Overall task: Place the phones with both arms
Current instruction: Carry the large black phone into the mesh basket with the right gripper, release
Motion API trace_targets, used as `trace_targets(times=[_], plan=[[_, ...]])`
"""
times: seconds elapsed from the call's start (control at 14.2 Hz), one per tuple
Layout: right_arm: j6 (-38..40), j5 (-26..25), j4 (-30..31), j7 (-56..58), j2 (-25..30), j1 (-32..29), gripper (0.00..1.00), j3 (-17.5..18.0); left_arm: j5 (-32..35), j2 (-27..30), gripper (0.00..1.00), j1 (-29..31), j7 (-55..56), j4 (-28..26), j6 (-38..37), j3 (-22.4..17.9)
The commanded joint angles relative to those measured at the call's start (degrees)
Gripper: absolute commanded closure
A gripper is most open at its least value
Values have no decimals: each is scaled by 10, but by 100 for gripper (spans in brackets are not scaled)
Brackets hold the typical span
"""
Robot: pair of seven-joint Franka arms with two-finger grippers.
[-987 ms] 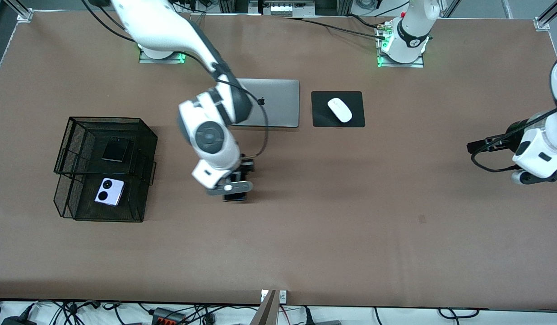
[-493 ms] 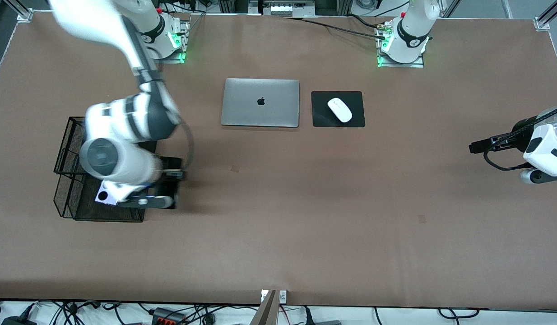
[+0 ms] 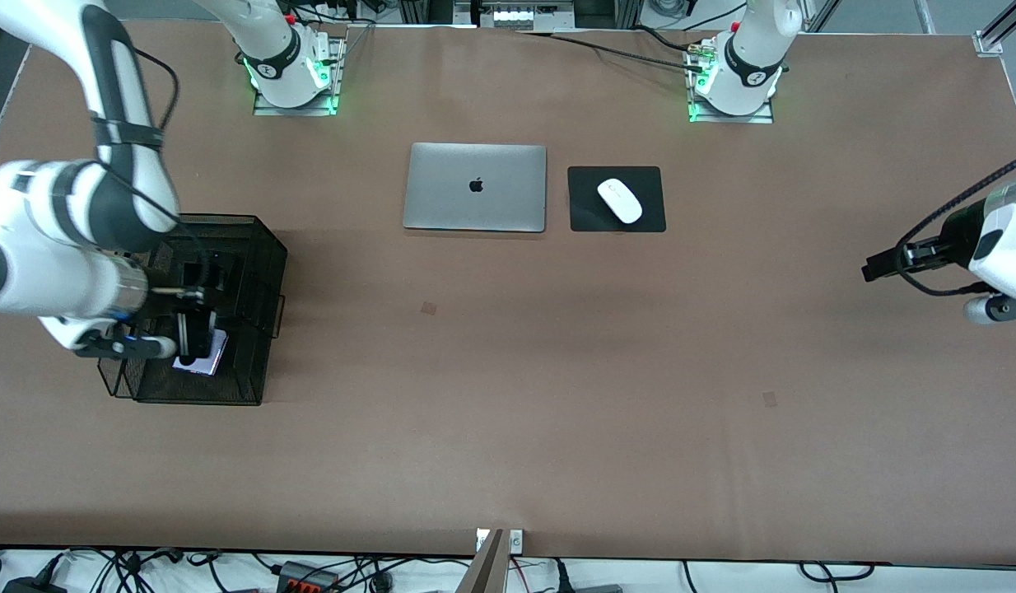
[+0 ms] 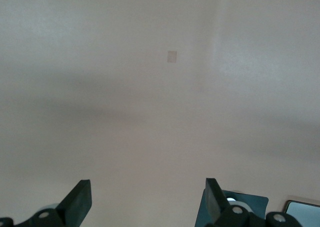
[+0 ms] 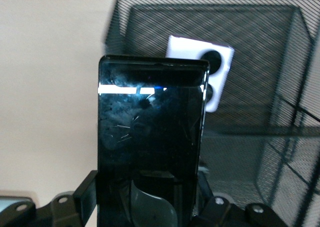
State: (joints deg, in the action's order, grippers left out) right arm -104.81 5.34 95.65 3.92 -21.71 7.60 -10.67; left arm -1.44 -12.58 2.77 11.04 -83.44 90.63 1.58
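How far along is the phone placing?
Done: the lavender phone lies in the mesh basket's nearer compartment. A dark shape in the farther compartment could be the flip phone; unclear. In hand: the right gripper holds the black slab phone over the basket. Left: release it. The left gripper waits, open and empty.

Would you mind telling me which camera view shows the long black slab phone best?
The right wrist view: the slab phone fills it, upright in the right end effector. The front view shows only a dark sliver over the mesh basket. The left wrist view shows none of it.
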Motion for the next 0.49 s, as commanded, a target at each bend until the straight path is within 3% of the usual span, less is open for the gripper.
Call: trace_targets(times=[0.0,0.35,0.42], plan=[[0,-7,65,49,51,-46,68,10,-17,70,0,-2,4,-103,64,-5],[29,-7,89,73,54,-79,68,10,-12,101,0,-22,5,-132,38,-12],[28,-7,89,73,49,-80,68,10,-12,105,0,-40,4,-132,34,-31]])
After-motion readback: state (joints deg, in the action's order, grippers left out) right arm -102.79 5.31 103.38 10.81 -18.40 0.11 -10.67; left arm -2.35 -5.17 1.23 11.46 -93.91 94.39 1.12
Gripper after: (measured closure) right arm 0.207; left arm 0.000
